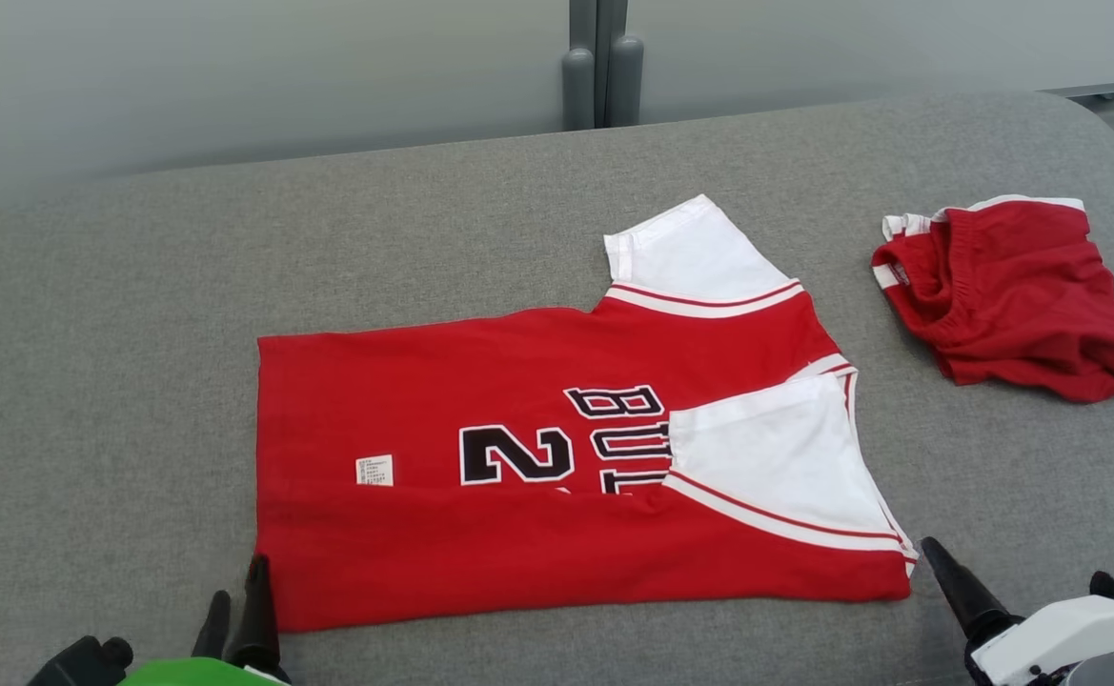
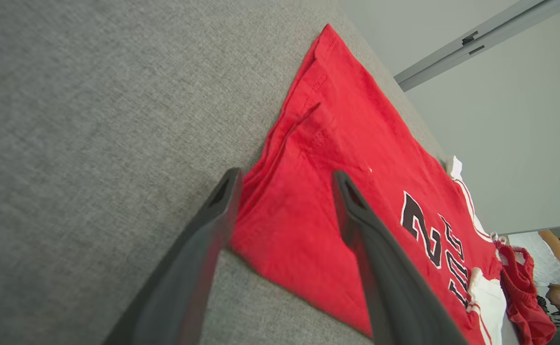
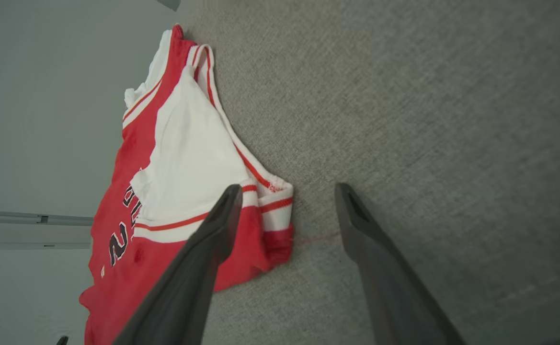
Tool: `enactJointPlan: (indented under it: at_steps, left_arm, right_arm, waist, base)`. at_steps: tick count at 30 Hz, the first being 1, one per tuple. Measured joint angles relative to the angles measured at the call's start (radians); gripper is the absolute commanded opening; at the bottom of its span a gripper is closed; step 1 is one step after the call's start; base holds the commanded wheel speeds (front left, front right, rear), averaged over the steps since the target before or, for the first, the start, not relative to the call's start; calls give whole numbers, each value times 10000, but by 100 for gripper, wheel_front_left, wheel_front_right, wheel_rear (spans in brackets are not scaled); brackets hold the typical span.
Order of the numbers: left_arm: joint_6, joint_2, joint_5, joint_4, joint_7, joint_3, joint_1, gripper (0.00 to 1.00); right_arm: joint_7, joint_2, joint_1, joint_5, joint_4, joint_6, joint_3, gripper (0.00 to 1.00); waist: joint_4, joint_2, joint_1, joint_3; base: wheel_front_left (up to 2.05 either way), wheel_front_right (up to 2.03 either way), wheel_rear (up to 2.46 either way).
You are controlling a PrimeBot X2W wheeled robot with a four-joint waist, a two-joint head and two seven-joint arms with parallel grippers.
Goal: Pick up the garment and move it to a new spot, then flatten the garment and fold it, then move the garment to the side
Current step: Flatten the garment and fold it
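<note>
**Shirt part-folded on the grey pad, fingers spread at both near corners**

Furthest left, the left gripper hangs at the shirt's near left corner. Its two fingers are held wide apart with nothing between them. In the left wrist view one finger is over the grey pad just beside the hem, and the other is over the red cloth. Whether either tip touches the cloth cannot be told.

The red shirt lies flat near the middle of the pad, hem to the left and neck to the right. Its near long edge is folded up over the body and hides the lower part of the black number and letters. A small white label sits on the red cloth just above that fold. The far sleeve, white with a red stripe, sticks out on the side away from the robot. The near sleeve, also white, is folded in over the chest and covers the end of the lettering.

The right gripper is at the shirt's near right corner, its fingers likewise wide apart and gripping nothing. In the right wrist view one finger is over the red-and-white corner, and the other is over grey pad beside it.

Further right, well apart from the shirt, a pair of red shorts with white trim lies crumpled near the pad's far right edge.
</note>
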Motion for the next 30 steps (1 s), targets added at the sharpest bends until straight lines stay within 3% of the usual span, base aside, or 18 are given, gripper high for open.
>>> enactJointPlan:
  at_steps: [7, 12, 20, 30]
  left_arm:
    - [163, 790, 978, -382, -4, 132, -3, 100]
    - [174, 1218, 2002, -729, -6, -194, -847, 100]
    - [245, 1467, 3122, -715, 704, -857, -2895, 100]
    - [247, 1411, 3881, 721, 2071, -968, -5002, 100]
  right_arm:
    - [-186, -734, -168, -546, -568, -188, -370, 100]
    - [-176, -1151, -1243, -1264, -1185, -272, -253, 100]
    - [474, -1843, -3166, -2686, -1546, -700, 443, 100]
    - [1569, -2226, -5442, -4096, -1668, -786, 1423, 100]
  waist:
    - [-57, 0, 0, 76]
    - [-46, 0, 0, 274]
    - [8, 0, 0, 852]
    - [85, 0, 0, 2024]
  base:
    - [0, 0, 0]
    - [0, 0, 0]
    - [0, 0, 0]
    - [0, 0, 0]
